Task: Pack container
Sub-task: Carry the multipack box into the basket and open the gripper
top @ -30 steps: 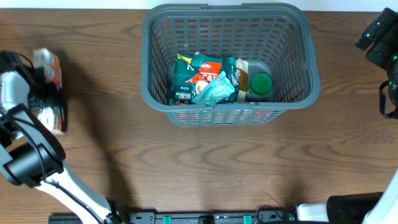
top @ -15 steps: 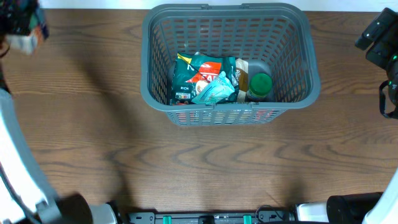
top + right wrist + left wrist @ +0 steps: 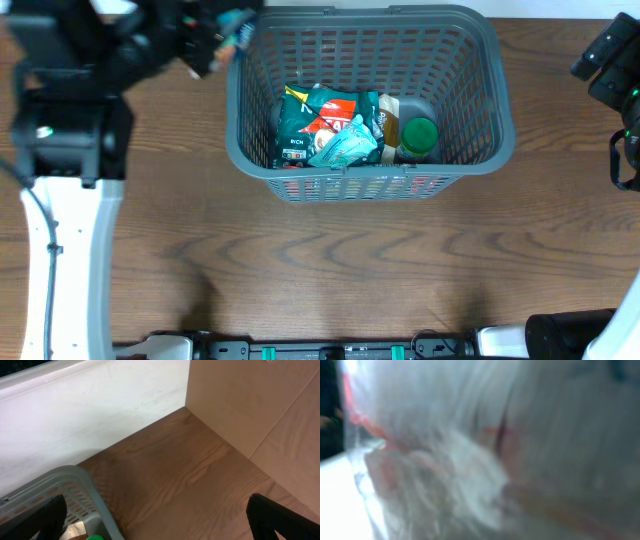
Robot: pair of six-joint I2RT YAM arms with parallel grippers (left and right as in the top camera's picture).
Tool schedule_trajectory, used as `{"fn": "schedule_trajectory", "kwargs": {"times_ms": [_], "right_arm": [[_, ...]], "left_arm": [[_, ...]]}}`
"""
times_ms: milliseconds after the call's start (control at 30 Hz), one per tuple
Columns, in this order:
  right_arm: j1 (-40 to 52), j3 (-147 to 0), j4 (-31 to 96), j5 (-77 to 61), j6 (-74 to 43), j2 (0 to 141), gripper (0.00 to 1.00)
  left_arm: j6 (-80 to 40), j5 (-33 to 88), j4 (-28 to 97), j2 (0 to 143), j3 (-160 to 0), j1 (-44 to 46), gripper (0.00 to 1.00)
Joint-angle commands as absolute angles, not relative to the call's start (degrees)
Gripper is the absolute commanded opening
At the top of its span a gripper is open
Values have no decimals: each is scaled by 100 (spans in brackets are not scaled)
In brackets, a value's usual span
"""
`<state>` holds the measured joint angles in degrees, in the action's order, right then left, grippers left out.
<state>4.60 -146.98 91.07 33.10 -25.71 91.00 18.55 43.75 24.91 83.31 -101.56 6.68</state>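
The dark-grey basket (image 3: 232, 110) stands at the table's far middle; its corner shows in the right wrist view (image 3: 65, 480). Inside lie a dark green snack bag (image 3: 305, 125), a teal packet (image 3: 345, 145) and a bottle with a green cap (image 3: 419, 133). My left gripper (image 3: 212, 40) is raised just outside the basket's far left corner, shut on a clear plastic package with red marks (image 3: 470, 460) that fills the blurred left wrist view. My right gripper (image 3: 165, 520) is open and empty, off the basket's right side (image 3: 608, 62).
The brown wooden table (image 3: 330, 270) extends in front of the basket. A white wall (image 3: 75, 410) and a cardboard-coloured panel (image 3: 250, 400) stand behind the table's right corner.
My left arm has lifted the package from the table's left edge and swung it right, up to the basket's far left corner. The right arm has not moved.
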Motion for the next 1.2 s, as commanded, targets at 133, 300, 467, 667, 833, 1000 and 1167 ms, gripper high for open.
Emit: {"fn": "schedule_trajectory", "kwargs": {"times_ms": [133,300,467,667,833,1000,1167], "right_arm": [[416,-14693,9113,3404,-2652,9107,99],[416,-14693,9113,3404,-2652,9107,99],[416,-14693,9113,3404,-2652,9107,99],[416,-14693,9115,3404,-2652,9107,99],[416,-14693,9115,3404,-2652,9107,99],[416,-14693,9113,3404,-2652,9107,99],[416,-14693,9113,3404,-2652,9107,99]], "left_arm": [[2849,3566,3247,8923,-10202,1754,6],[3079,2808,3548,9380,-10200,2475,6],[3514,1859,4047,9933,-10197,3118,6],[3815,945,4359,10508,-10197,3487,6],[3817,622,4412,10720,-10191,3465,6],[3811,336,4421,10718,-10182,3463,6],[3811,298,4471,10711,-10182,3463,81]]}}
